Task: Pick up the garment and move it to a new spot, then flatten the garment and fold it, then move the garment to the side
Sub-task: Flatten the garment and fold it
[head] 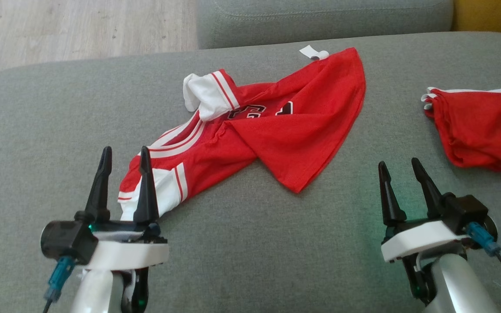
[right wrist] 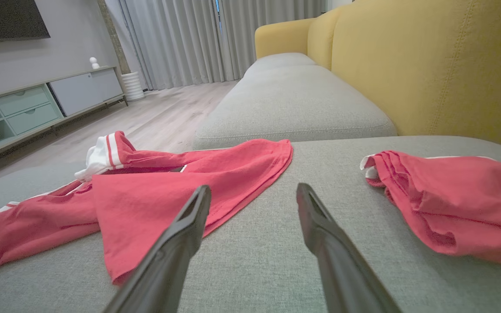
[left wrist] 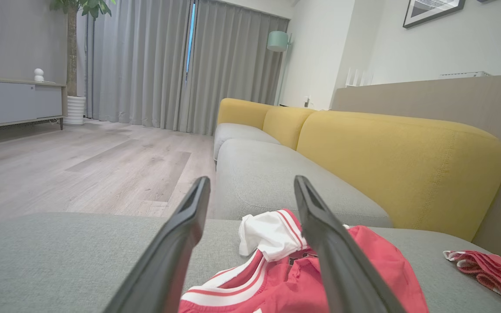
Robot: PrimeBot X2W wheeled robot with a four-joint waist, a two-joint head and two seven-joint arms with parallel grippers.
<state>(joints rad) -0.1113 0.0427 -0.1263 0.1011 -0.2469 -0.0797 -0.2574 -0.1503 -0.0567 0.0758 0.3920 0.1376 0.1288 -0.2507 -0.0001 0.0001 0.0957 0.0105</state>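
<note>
The garment [head: 294,130] is a red jersey with white striped trim, lying crumpled and partly folded over itself on the grey sofa cushion [head: 250,243]. A white sleeve bunches at its far left and a white tag sticks out at its far edge. My left gripper [head: 125,152] is open at the garment's near left end, with its right finger in front of the white-striped hem. The left wrist view looks between the open left gripper [left wrist: 251,182] at the garment [left wrist: 276,282]. My right gripper [head: 399,164] is open to the right of the garment [right wrist: 155,200], over bare cushion, as the right gripper [right wrist: 254,189] also shows.
A second red cloth [head: 481,130] lies bunched at the cushion's right edge, close to the right gripper; it shows as the red cloth [right wrist: 450,200] too. A yellow backrest [right wrist: 429,65] runs along the right. Another grey cushion [head: 320,17] lies beyond, with wooden floor [head: 81,26] to the left.
</note>
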